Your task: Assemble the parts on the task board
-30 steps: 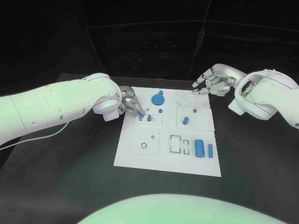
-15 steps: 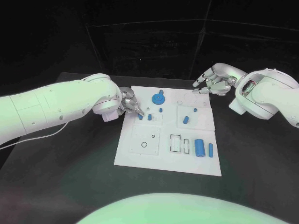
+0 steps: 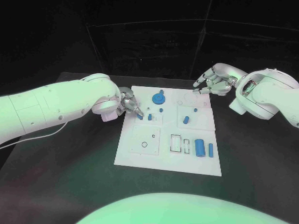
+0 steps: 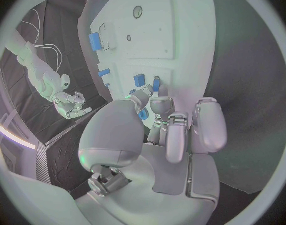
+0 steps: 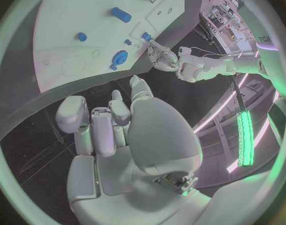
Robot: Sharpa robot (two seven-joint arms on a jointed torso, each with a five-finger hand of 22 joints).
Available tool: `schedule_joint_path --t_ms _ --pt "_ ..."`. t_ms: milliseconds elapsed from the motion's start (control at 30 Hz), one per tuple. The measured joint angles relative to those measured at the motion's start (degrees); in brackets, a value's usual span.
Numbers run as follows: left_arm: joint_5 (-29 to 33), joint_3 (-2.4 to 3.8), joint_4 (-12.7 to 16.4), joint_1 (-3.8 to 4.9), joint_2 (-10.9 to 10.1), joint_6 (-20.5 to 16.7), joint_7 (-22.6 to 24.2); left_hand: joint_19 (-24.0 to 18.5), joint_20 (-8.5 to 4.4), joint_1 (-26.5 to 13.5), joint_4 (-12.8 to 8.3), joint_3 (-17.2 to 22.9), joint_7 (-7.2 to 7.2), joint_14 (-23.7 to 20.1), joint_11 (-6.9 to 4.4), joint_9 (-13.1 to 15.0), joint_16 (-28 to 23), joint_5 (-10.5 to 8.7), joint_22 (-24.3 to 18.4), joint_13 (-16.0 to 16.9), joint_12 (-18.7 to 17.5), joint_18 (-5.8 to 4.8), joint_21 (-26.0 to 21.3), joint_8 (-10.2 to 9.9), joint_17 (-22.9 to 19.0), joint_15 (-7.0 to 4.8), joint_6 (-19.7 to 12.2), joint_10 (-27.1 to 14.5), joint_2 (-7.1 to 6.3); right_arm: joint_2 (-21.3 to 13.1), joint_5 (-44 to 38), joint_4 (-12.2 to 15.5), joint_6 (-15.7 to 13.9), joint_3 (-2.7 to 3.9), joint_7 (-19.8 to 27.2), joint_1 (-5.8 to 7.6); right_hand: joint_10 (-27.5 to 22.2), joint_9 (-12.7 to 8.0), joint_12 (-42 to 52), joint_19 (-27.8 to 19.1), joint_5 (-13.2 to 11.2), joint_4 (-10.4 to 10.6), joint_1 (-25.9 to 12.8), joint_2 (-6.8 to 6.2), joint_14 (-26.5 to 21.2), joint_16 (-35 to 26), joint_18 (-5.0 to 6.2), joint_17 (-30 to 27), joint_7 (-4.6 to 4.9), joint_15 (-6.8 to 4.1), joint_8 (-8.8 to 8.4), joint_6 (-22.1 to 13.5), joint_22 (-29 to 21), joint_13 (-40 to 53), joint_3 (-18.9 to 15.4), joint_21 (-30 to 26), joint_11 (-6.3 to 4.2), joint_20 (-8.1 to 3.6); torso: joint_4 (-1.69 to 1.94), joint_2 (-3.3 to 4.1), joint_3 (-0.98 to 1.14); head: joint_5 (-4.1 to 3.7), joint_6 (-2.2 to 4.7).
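Black table (image 3: 68, 154) carries the board (image 3: 146, 158); my left hand (image 3: 131, 103) pinches a blue peg (image 3: 140, 116) at its left edge to seat it, I judge, right hand (image 3: 216, 82) curled empty off its far-right corner.

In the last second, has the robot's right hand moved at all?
No. The right hand still hovers by the far right corner of the task board, with no visible shift against that corner.
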Motion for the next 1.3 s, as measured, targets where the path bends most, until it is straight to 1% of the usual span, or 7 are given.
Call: schedule_joint_path --t_ms 367,567,633,767,900,967,1300 --pt "-0.4 0.01 -0.1 0.03 0.5 0.8 -0.2 0.0 0.00 -0.2 0.0 0.0 0.01 0.0 -0.14 0.3 0.0 -0.04 0.0 0.0 0.0 0.00 0.0 0.2 0.0 0.00 0.0 0.2 -0.15 0.1 0.0 0.0 0.1 0.00 0.0 0.00 0.0 0.0 0.0 0.0 0.0 0.0 0.0 0.00 0.0 0.0 0.00 0.0 0.00 0.00 0.00 0.0 0.0 0.0 0.0 0.0 0.00 0.00 -0.01 0.01 0.04 -0.07 -0.17" --pt "-0.6 0.04 -0.3 0.10 0.8 1.3 -0.4 0.0 0.00 -0.4 0.5 0.6 0.02 0.0 -0.13 0.3 0.0 0.91 0.1 0.2 0.0 0.00 0.0 0.5 0.0 0.00 0.0 0.2 -0.30 0.1 0.0 0.0 0.1 0.00 0.0 0.00 0.0 0.0 0.0 0.0 0.0 0.0 0.0 0.00 0.0 0.0 0.00 0.0 0.00 0.00 0.00 0.0 0.0 0.0 0.0 0.0 0.00 0.00 -0.04 0.02 0.04 -0.15 -0.25" --pt "-0.6 0.04 -0.5 0.11 0.9 1.5 -0.5 0.0 0.00 -0.7 -0.1 1.2 0.02 0.0 -0.15 0.3 0.0 0.94 0.1 0.4 0.0 0.01 0.0 0.6 0.0 0.00 0.0 0.2 -0.52 0.1 0.0 0.0 0.1 0.00 0.0 0.00 0.0 0.0 0.0 0.0 0.0 0.0 0.0 0.00 0.0 0.0 0.00 0.0 0.00 0.00 0.00 0.0 0.0 0.0 0.0 0.0 0.00 0.00 -0.04 0.03 0.04 -0.16 -0.28" --pt "-0.7 0.06 -1.2 0.14 1.4 2.0 -0.6 0.0 -0.02 -1.6 -0.2 2.5 -0.12 0.0 -0.28 0.6 0.0 1.30 0.2 0.7 0.0 0.00 0.0 0.8 0.0 0.00 0.1 0.5 -0.67 0.1 0.0 0.0 0.2 0.00 0.0 0.00 0.0 0.0 0.0 0.0 0.0 0.0 0.0 0.00 0.0 0.0 0.00 0.0 0.00 0.00 0.00 0.0 0.0 0.0 0.0 0.0 0.00 0.00 -0.04 0.03 0.04 -0.20 -0.36" --pt "-0.7 0.06 -2.3 0.14 2.3 2.5 -1.0 0.2 -0.19 -4.1 -0.8 4.9 -0.72 0.0 -0.65 1.1 0.0 1.30 0.3 0.8 0.3 0.00 0.0 1.5 0.0 0.00 0.8 0.9 -0.22 0.2 0.0 -0.1 0.2 0.00 0.0 0.00 0.0 0.0 0.0 0.0 0.0 0.0 0.0 0.00 0.0 0.0 0.00 0.0 0.00 0.00 0.00 0.0 0.0 0.0 0.0 0.0 0.00 0.00 -0.04 0.03 0.05 -0.20 -0.46" --pt "-0.7 0.06 -2.8 0.18 2.7 2.8 -1.1 0.2 -0.19 -4.9 -0.6 5.4 -0.73 0.0 -0.71 1.4 0.0 1.30 0.3 0.8 0.3 0.00 0.0 1.6 0.0 0.00 1.0 1.1 -0.11 0.3 0.0 -0.1 0.2 0.00 0.0 0.00 0.0 0.0 0.0 0.0 0.0 0.0 0.0 0.00 0.0 0.0 0.00 0.0 0.00 0.00 0.00 0.0 0.0 0.0 0.0 0.0 0.00 0.00 -0.04 0.02 0.07 -0.20 -0.55" --pt "-0.5 0.10 -4.9 0.35 4.2 4.3 -1.7 0.4 -0.38 -5.6 -0.7 6.0 -0.83 -0.2 -0.76 1.6 0.0 1.29 0.4 0.9 0.3 0.00 0.0 2.0 0.0 -0.21 1.1 1.2 -0.60 0.4 0.0 -0.2 0.3 0.00 0.0 0.00 0.0 0.0 0.0 0.0 0.0 0.0 0.0 0.00 0.0 0.0 0.00 0.0 0.00 0.00 0.00 0.0 0.0 0.0 0.0 0.0 0.00 0.00 -0.05 0.03 0.07 -0.24 -0.75"
